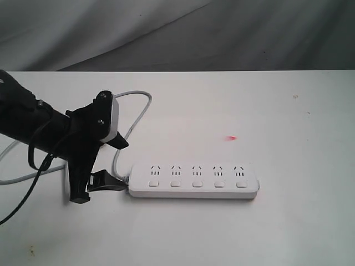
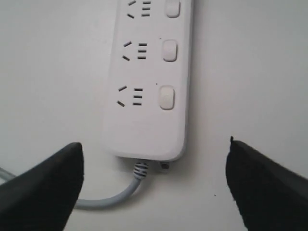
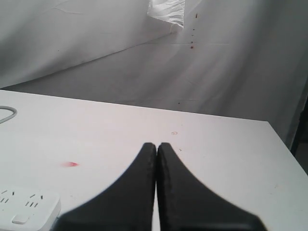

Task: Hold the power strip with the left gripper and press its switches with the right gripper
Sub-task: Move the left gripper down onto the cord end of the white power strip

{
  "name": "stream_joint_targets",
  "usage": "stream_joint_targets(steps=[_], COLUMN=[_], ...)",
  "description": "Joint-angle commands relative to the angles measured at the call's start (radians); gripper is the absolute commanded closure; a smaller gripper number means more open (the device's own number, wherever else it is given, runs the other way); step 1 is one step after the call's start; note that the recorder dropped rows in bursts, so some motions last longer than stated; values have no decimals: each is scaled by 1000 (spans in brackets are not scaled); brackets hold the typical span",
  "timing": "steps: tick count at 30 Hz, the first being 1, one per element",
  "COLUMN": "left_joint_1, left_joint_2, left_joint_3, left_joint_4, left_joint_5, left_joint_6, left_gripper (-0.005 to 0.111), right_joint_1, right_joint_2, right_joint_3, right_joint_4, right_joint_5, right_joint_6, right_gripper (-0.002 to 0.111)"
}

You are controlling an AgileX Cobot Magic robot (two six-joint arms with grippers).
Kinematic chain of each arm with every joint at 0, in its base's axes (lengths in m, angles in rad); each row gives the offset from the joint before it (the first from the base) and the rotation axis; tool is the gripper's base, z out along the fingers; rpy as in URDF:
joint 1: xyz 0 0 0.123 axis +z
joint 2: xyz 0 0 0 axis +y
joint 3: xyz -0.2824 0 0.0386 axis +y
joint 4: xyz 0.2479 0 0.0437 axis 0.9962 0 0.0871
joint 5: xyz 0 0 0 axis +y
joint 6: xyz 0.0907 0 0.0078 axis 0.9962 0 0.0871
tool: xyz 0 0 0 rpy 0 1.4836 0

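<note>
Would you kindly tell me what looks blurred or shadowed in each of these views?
Exterior view: even light, power strip sharp, faint shadow along its near edge; left wrist view: left fingers blurred, strip crisp; right wrist view: right fingers soft-edged.

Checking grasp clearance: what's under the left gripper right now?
Below the open left gripper: the cord end of the power strip, the grey cord curving off it, and white table. Its black fingers cover the table beneath them and where the cord runs on.
</note>
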Motion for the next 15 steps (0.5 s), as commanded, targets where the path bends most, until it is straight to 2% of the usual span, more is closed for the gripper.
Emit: stream_joint_targets(steps=[1, 6, 15], left_joint_1=[-5, -5, -5], left_joint_2=[68, 143, 219], left_joint_3=[-55, -107, -150], left_joint_4=[-16, -16, -9], left_joint_5=[14, 28, 28], left_joint_6=[4, 4, 39], left_gripper=[30, 20, 20], right_joint_1=[0, 0, 0], right_joint_2=[1, 1, 1], right_joint_3=[5, 5, 5], right_joint_4=[-4, -4, -4], right_joint_5=[-6, -6, -6], right_joint_6=[-1, -1, -1], right_gripper=[108, 108, 108])
